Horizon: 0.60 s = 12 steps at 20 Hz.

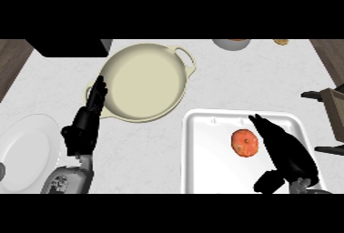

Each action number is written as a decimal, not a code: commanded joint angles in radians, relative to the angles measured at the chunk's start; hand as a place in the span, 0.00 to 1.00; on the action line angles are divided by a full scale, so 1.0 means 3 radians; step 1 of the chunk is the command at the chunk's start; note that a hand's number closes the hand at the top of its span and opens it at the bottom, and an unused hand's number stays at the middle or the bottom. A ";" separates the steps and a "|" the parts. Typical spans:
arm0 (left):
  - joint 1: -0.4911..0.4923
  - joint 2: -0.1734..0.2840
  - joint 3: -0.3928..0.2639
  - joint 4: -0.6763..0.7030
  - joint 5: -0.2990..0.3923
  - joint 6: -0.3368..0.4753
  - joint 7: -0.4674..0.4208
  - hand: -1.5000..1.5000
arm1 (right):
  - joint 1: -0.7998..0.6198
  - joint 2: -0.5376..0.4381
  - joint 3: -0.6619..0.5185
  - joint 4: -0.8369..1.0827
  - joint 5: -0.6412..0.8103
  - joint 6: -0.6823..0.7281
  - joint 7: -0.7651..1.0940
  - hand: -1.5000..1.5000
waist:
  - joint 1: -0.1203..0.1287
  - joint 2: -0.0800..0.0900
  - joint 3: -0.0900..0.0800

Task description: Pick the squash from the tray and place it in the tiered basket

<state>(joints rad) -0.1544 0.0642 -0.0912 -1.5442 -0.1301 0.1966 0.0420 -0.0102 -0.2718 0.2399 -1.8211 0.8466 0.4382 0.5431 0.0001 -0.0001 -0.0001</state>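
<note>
The step in hand looks like the reach for the pick: the squash (245,143) is not yet grasped, and nothing has gone toward the basket. Nearest, at about 5 o'clock in the view, the right hand (285,150) hangs over the tray (201,150), its fingers straight and close together, pointing toward 11 o'clock, the thumb hanging low near the wrist; it holds nothing. The squash, orange and round, lies on the tray's white floor just beside those fingers, at 9 o'clock from them, and whether they touch it I cannot tell. The next move, as I judge it, calls for the hand to shift toward 9 o'clock, lower over the squash and curl round it, then lift and carry toward 3 o'clock, where the dark frame at the view's edge is probably the basket (329,98). At 8 o'clock the left hand (86,119) rests open, fingers up. Beside it at 9 o'clock lies a plate (20,136). Farther, at 11 o'clock, a cream pan (144,82) stands well apart from the tray's squash.
</note>
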 commanded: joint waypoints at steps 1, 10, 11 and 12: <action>0.0065 -0.0119 -0.0157 -0.0171 -0.0161 0.0080 0.0187 0.50 | -0.0264 0.0040 -0.0196 0.0375 0.0023 -0.0026 -0.0161 0.00 | 0.0007 0.0000 0.0001; 0.0138 -0.0107 0.0011 -0.0115 -0.0075 -0.0053 0.0000 0.50 | -0.0046 0.0214 -0.0137 0.0510 0.0278 -0.0226 -0.0357 0.00 | 0.0000 -0.0001 0.0000; 0.0152 -0.0065 0.0020 -0.0181 -0.0118 -0.0077 0.0066 0.50 | -0.0013 0.0232 -0.0134 0.0365 0.0261 -0.0093 -0.0274 0.00 | -0.0001 -0.0002 0.0000; 0.0094 -0.0206 -0.0060 0.0049 -0.0147 0.0011 -0.0074 0.50 | -0.0278 0.0315 -0.0130 0.0618 0.0282 -0.0110 -0.0240 0.00 | 0.0002 0.0001 0.0000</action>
<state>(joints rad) -0.1338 0.0366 -0.0889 -1.5609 -0.1556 0.1842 0.0476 -0.0429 -0.2128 0.2033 -1.6916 0.9133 0.4050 0.4674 0.0002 -0.0002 0.0001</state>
